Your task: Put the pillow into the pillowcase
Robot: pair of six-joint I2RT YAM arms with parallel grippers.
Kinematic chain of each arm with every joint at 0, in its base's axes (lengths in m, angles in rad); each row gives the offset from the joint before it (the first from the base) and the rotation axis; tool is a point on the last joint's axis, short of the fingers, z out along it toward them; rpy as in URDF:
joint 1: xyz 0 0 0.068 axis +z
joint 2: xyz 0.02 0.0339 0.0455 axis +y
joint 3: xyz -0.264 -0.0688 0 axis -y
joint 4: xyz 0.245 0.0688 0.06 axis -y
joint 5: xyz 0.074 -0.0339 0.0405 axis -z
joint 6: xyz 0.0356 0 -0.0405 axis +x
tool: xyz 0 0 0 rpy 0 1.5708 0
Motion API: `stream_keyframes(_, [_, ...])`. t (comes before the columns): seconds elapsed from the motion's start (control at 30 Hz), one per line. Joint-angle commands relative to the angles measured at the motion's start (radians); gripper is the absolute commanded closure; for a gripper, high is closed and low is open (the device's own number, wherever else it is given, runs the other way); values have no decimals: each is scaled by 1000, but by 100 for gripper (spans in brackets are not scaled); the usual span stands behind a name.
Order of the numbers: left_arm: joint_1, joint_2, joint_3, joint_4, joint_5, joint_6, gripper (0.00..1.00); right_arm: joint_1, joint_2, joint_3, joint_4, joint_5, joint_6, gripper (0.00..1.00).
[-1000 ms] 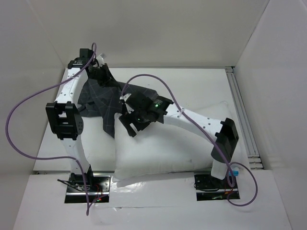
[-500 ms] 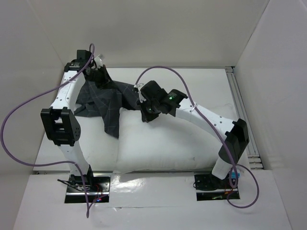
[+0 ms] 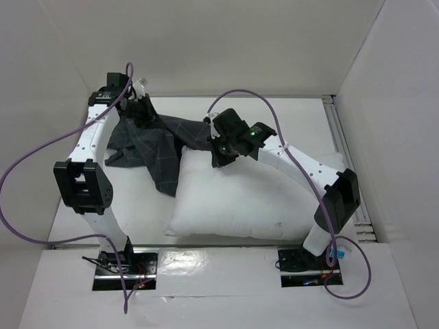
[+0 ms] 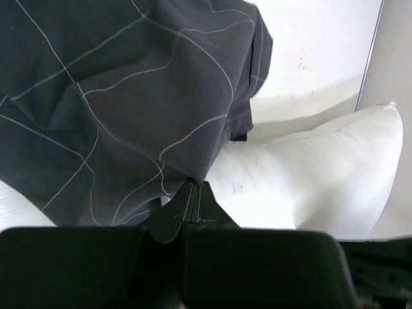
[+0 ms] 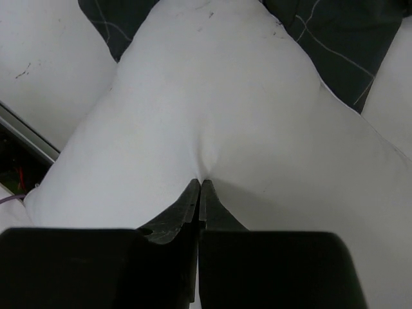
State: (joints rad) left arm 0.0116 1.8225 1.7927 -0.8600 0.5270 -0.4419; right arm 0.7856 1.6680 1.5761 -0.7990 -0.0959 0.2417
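Observation:
The white pillow (image 3: 254,199) lies across the middle of the table, with its far left corner against the pillowcase. The dark grey checked pillowcase (image 3: 147,147) hangs crumpled at the back left, beside and behind the pillow's left end. My left gripper (image 3: 143,113) is raised at the back left and shut on the pillowcase's edge (image 4: 196,182); the cloth (image 4: 129,96) hangs to the left of the pillow (image 4: 322,174). My right gripper (image 3: 217,159) is shut on the pillow's far edge, pinching a pucker of white fabric (image 5: 203,181). Beyond it the pillowcase (image 5: 335,38) shows.
White enclosure walls close in the table on the left, back and right. An aluminium rail (image 3: 345,154) runs along the right side. Purple cables (image 3: 20,171) loop off both arms. Both arm bases (image 3: 116,264) sit at the near edge.
The right gripper went from open to shut, taking hold of the pillow. It then moved back and to the right, pulling the pillow's far edge with it. The left arm shifted only slightly.

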Motion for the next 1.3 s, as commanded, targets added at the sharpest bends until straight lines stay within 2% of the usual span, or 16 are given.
stream_keyframes(0.0, [4, -74, -16, 12, 22, 31, 100, -40, -30, -1, 33, 4, 1, 100])
stream_keyframes(0.23, [-15, -121, -79, 3, 22, 49, 100, -71, 3, 71, 67, -34, -8, 100])
stream_keyframes(0.47, [-48, -132, -112, -20, 22, 80, 100, -210, -7, 117, 86, -71, 2, 100])
stream_keyframes(0.67, [-79, -152, -121, -45, 2, 91, 100, -263, 13, 170, 121, -71, 33, 100])
stream_keyframes(0.87, [-90, -161, -142, -65, -16, 109, 100, -328, -13, 151, 173, -61, 65, 100])
stream_keyframes(1.0, [-90, -161, -142, -74, -16, 118, 100, -384, -4, 131, 204, -117, 74, 100])
stream_keyframes(1.27, [-99, -213, -151, -93, 16, 118, 100, -405, 58, 122, 227, -117, 65, 100])
